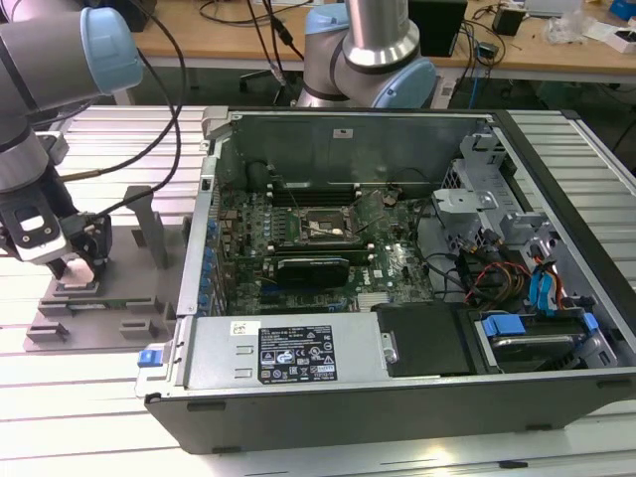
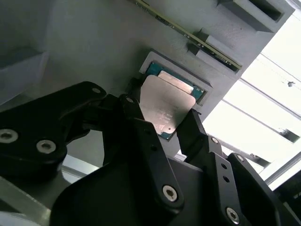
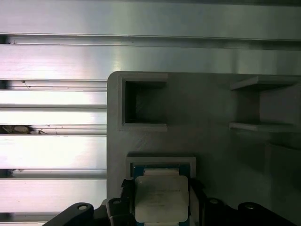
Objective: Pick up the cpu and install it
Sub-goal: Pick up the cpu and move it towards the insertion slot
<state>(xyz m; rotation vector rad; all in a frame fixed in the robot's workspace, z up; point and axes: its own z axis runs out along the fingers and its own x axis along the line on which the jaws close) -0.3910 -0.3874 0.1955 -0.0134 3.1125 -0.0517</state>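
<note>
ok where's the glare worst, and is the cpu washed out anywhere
Second wrist view: the table slats blow out to white, and the cpu carries a soft sheen. First wrist view: bright bands run along the slats, and the cpu looks pale. Exterior view: the slats glare white along the lower edge.

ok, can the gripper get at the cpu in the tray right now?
Likely yes: the gripper sits right at the cpu in its pocket of the tray. The cpu's top is bare and nothing stands between them.

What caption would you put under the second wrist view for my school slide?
The claw straddles the cpu at its pocket in the grey tray.
</note>
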